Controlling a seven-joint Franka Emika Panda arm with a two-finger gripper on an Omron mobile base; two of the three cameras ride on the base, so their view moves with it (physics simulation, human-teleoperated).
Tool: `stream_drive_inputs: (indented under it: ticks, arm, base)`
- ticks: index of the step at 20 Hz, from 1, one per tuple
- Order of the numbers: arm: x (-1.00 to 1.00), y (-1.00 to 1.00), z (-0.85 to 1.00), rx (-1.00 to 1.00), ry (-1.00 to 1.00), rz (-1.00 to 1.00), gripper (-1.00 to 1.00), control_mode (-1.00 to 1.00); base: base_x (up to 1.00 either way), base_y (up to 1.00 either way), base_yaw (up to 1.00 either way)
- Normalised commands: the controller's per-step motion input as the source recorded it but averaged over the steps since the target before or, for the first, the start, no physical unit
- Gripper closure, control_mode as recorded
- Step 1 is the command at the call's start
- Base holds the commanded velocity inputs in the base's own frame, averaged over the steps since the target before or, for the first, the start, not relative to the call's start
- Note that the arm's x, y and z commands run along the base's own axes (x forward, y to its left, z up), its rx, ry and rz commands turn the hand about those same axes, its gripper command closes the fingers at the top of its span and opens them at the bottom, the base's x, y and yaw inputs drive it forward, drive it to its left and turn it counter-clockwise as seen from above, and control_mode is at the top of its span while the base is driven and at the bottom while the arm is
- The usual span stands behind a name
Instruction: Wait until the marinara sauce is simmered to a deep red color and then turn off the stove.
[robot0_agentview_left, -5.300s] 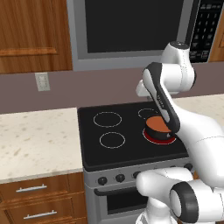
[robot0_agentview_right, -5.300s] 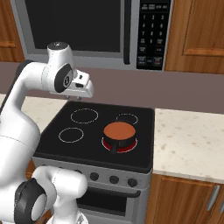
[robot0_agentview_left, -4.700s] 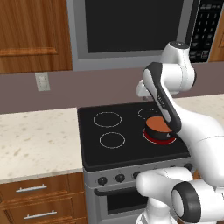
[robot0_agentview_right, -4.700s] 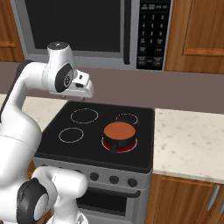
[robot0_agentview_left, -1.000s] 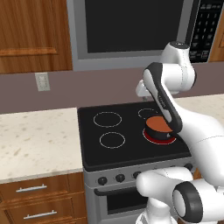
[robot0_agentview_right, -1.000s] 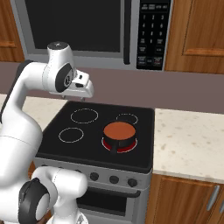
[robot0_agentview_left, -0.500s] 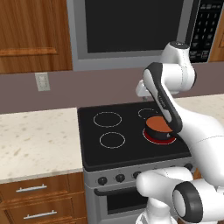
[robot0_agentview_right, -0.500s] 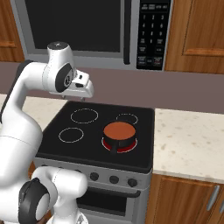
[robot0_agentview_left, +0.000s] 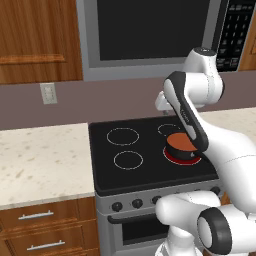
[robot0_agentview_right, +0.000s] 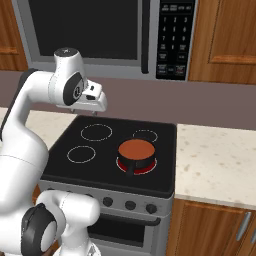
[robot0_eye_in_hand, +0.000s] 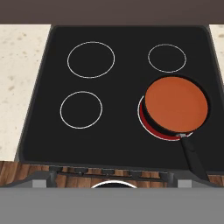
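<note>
The marinara sauce (robot0_eye_in_hand: 176, 105) is a flat orange-red disc in a small dark saucepan whose long handle (robot0_eye_in_hand: 192, 157) points toward the stove's front. The pan sits on the front right burner of the stove (robot0_eye_in_hand: 118, 131), over a glowing red ring (robot0_eye_in_hand: 151, 129). From the sides I see the sauce (robot0_agentview_left: 181, 141) (robot0_agentview_right: 136, 148) on the black glass top (robot0_agentview_left: 145, 170) (robot0_agentview_right: 100, 160). A row of dark knobs (robot0_agentview_left: 136, 202) (robot0_agentview_right: 130, 205) runs along the front. My gripper (robot0_agentview_right: 94, 104) (robot0_agentview_left: 161, 103) hangs high above the front of the stove, open and holding nothing.
A steel microwave (robot0_agentview_left: 150, 35) (robot0_agentview_right: 100, 30) hangs above the stove, close behind my hand. Speckled counters lie to the left (robot0_agentview_left: 40, 160) and right (robot0_agentview_right: 215, 160). The other three burner circles are unlit. A wall outlet (robot0_agentview_left: 48, 93) is on the backsplash.
</note>
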Motion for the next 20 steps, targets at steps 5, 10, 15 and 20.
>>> stream_drive_inputs:
  ticks: [5,10,15,20]
  arm:
    - [0.0,0.0,0.0,0.0,0.0,0.0,-1.0,-1.0]
    - [0.0,0.0,0.0,0.0,0.0,0.0,-1.0,-1.0]
    - [0.0,0.0,0.0,0.0,0.0,0.0,-1.0,-1.0]
    - [0.0,0.0,0.0,0.0,0.0,0.0,-1.0,-1.0]
  base:
    - [0.0,0.0,0.0]
    - [0.0,0.0,0.0]
    - [0.0,0.0,0.0]
    - [0.0,0.0,0.0]
